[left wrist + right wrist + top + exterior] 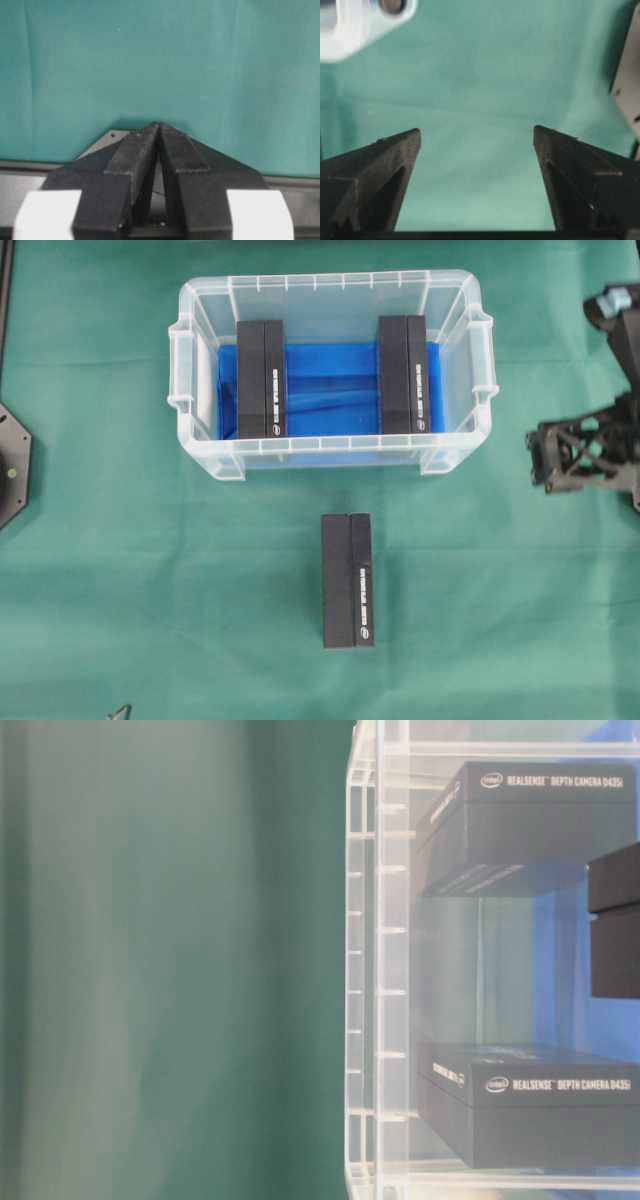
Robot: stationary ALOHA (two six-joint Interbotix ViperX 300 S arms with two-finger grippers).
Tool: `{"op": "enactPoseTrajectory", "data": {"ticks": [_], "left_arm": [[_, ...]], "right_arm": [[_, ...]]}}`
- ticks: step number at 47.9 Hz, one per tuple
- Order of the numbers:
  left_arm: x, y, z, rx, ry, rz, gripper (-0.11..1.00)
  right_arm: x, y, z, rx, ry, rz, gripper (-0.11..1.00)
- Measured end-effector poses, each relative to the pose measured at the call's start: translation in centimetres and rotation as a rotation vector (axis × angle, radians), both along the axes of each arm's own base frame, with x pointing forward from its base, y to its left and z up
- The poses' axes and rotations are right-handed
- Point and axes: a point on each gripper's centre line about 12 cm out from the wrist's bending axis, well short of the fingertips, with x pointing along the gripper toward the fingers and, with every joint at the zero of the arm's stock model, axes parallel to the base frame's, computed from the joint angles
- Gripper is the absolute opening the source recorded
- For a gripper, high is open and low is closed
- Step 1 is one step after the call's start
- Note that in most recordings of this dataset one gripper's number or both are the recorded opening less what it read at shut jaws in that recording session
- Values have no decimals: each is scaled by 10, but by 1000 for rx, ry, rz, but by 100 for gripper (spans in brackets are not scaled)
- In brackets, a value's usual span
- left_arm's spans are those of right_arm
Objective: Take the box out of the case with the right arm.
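Overhead view: your right pincer (548, 455), spread wide w/ nothing in it, sits just right of case (330, 453); nearest box (416, 374) lies left, long axis front-to-back.

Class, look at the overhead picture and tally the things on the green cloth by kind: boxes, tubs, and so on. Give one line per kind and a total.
Black boxes: 3 (two in the tub, one on the cloth)
Clear plastic tub: 1
Total: 4
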Motion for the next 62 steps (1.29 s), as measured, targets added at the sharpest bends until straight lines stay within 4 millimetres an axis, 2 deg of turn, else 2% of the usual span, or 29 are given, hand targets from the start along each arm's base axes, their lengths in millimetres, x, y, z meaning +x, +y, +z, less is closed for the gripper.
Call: {"op": "enactPoseTrajectory", "data": {"ticks": [15,27,62], "left_arm": [[0,0,0,-2,2,1,2],[0,0,0,0,2,1,2],[0,0,0,0,3,1,2]], "right_arm": [[-5,-63,1,-29,33,13,89],[-10,-97,1,-44,34,3,89],[-9,-101,1,-46,27,4,89]]}}
